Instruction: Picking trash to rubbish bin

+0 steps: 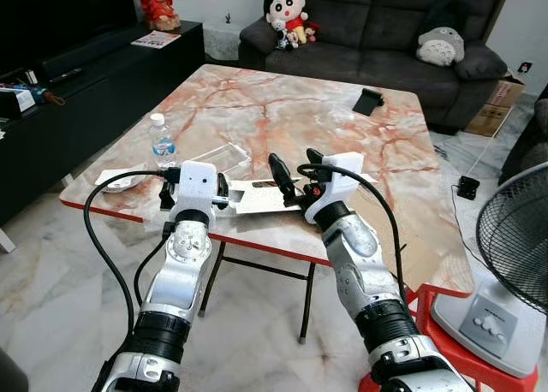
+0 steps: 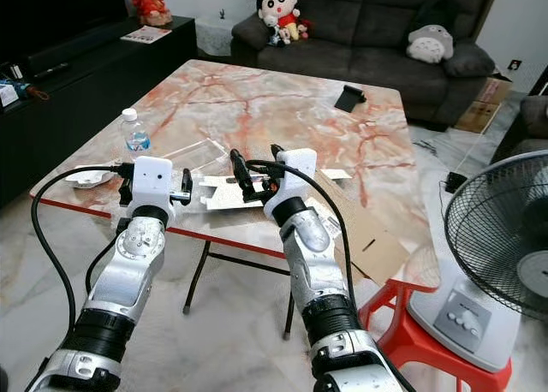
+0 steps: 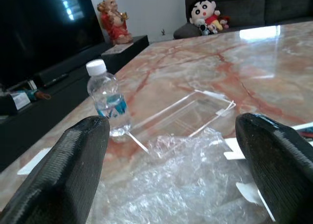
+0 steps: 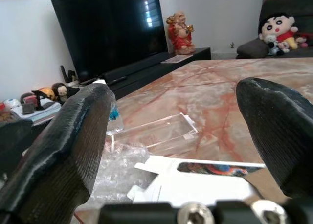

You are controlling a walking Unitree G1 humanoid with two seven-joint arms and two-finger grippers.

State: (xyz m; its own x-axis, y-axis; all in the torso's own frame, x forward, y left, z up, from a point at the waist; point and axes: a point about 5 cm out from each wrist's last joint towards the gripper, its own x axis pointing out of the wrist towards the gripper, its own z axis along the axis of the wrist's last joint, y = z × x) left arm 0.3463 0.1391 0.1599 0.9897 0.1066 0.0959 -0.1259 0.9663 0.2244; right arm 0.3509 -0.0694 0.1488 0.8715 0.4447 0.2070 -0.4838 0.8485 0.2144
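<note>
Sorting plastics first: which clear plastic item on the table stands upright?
The water bottle, capped and upright beside the flat clear tray; the crumpled wrap lies flat.

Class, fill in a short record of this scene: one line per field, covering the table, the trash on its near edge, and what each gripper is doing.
Surface: marble-patterned table
Trash, near edge: clear plastic wrap, flattened white carton, clear plastic tray
Also on table: small water bottle, upright, left of the tray; black object at the far side
Left gripper: open, fingers above the plastic wrap, nothing held
Right gripper: open, above the white carton, nothing held
Rubbish bin: cannot tell where it is
</note>
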